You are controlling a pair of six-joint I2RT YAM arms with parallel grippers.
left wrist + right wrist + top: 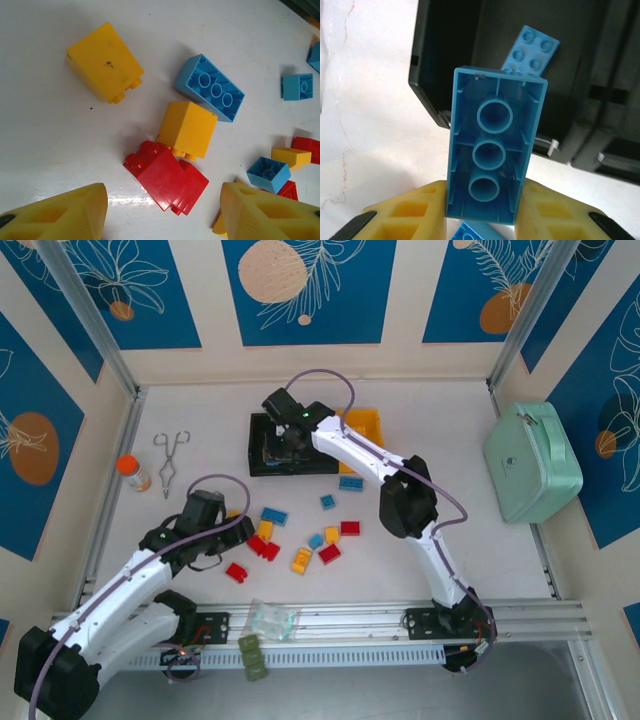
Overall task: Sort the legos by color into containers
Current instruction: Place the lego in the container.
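Red, light blue and yellow legos (pixel 300 540) lie scattered on the white table in front of the containers (pixel 262 462), two black bins and a yellow one (pixel 366 424). My right gripper (pixel 285 437) (pixel 482 212) is shut on a long light blue lego (pixel 495 150), held underside up over the edge of a black bin (pixel 445 60). Another blue lego (pixel 532 47) lies inside that bin. My left gripper (pixel 222 540) (pixel 163 212) hangs open just above the table. Two red legos (pixel 167 177) lie between and ahead of its fingers, with a yellow lego (pixel 187 127) touching them.
A mint-green case (pixel 533 462) stands at the right. Metal tongs (pixel 170 462) and an orange-capped bottle (pixel 133 473) lie at the left. A clear bag (pixel 270 618) rests on the near rail. In the left wrist view, a large yellow lego (pixel 102 62) and a blue one (pixel 212 87) lie farther out.
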